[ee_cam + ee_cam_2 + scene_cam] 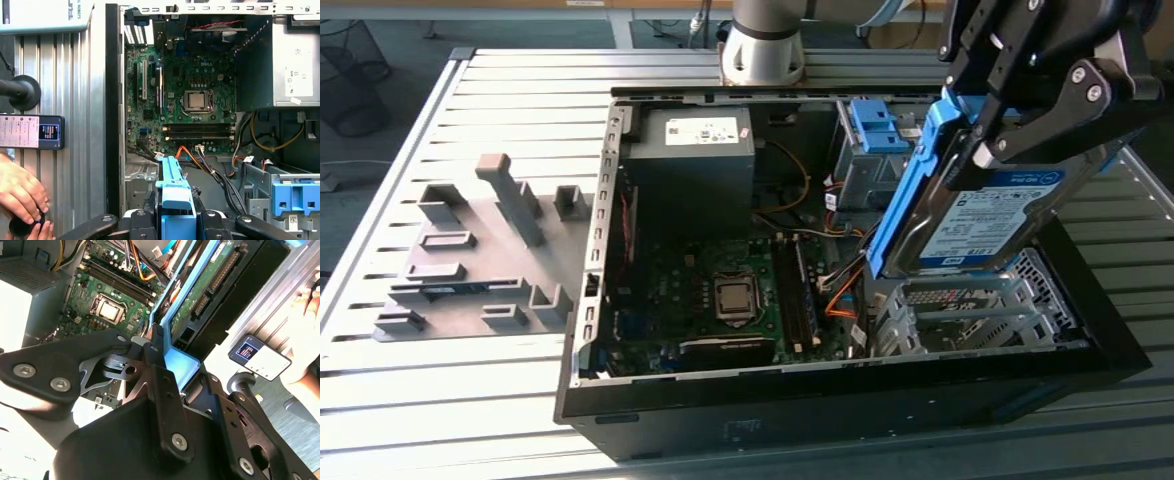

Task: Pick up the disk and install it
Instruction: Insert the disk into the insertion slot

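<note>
My gripper (994, 130) is shut on the disk (1001, 215), a silver drive with a white-and-blue label and a blue rail frame. In the exterior view it hangs upright and tilted above the metal drive cage (974, 315), at the right of the open computer case (854, 400). The second wrist view shows the disk's green circuit side (200, 290) and blue rail clamped between my black fingers (155, 355). In the first wrist view the blue rail (174, 190) rises between the fingers above the case interior.
Inside the case lie the motherboard (720, 290), a grey power supply (700, 140), cables and a bare blue bracket (874, 125). A grey fixture plate (480, 260) sits on the table at the exterior view's left. A person's hand (20, 195) and a handheld device (30, 131) are beside the case.
</note>
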